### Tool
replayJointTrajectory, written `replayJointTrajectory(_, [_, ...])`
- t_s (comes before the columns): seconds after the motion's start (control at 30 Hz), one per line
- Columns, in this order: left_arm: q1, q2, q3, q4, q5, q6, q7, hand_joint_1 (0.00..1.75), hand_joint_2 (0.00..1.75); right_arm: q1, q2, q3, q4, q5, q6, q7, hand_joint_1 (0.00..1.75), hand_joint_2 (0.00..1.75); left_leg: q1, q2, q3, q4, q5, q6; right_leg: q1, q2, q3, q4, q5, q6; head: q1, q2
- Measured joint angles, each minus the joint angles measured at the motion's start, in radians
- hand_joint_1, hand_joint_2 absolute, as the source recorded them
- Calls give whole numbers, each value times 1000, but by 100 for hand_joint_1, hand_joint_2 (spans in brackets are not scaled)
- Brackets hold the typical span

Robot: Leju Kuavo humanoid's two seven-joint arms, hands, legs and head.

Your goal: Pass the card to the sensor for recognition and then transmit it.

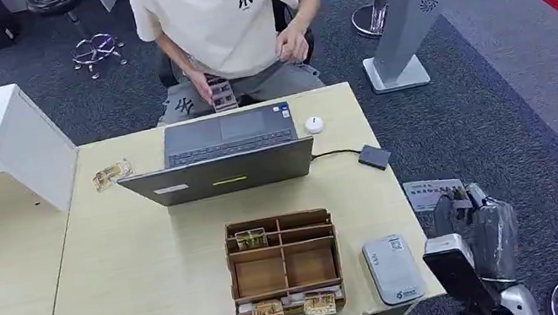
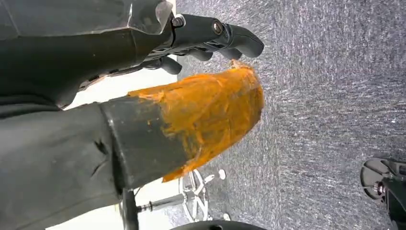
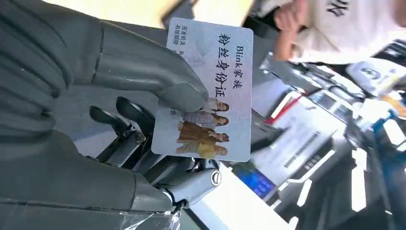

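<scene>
A pale card (image 1: 429, 193) printed with a group photo and dark characters is pinched by my right hand (image 1: 476, 231). In the right wrist view the thick grey thumb (image 3: 143, 72) presses on the card (image 3: 210, 91), with the dark fingers behind it. The hand hovers over the carpet, just off the table's right edge. The sensor, a flat grey reader (image 1: 393, 268), lies on the table's front right corner, to the left of that hand. My left hand (image 2: 191, 110) hangs above the carpet, its thumb wrapped in orange tape and its fingers (image 2: 215, 36) apart, holding nothing.
A wooden divided box (image 1: 283, 266) with several cards stands left of the reader. Behind it are an open laptop (image 1: 229, 161), a black adapter (image 1: 374, 156) and a seated person (image 1: 226, 12). A white kiosk stand (image 1: 405, 8) is at the back right.
</scene>
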Motion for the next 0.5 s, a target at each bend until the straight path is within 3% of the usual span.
replayJointTrajectory(0.13, [0,-7,-1,0,-27,0,0,0,0,23,11,165,-170,118,-151,-66,175,175,0,0,0,0,0,0,0,0,0,0,0,0,0,0])
replayJointTrajectory(0.33, [-1,-8,-10,0,-53,-2,0,0,0,-27,35,247,-178,302,-154,-127,175,175,0,0,0,0,0,0,0,0,0,0,0,0,0,0])
replayJointTrajectory(0.5, [-2,-9,-33,0,-84,-4,5,0,0,-143,59,304,-135,442,-154,-144,175,175,0,1,0,0,1,0,0,0,1,0,0,0,0,0])
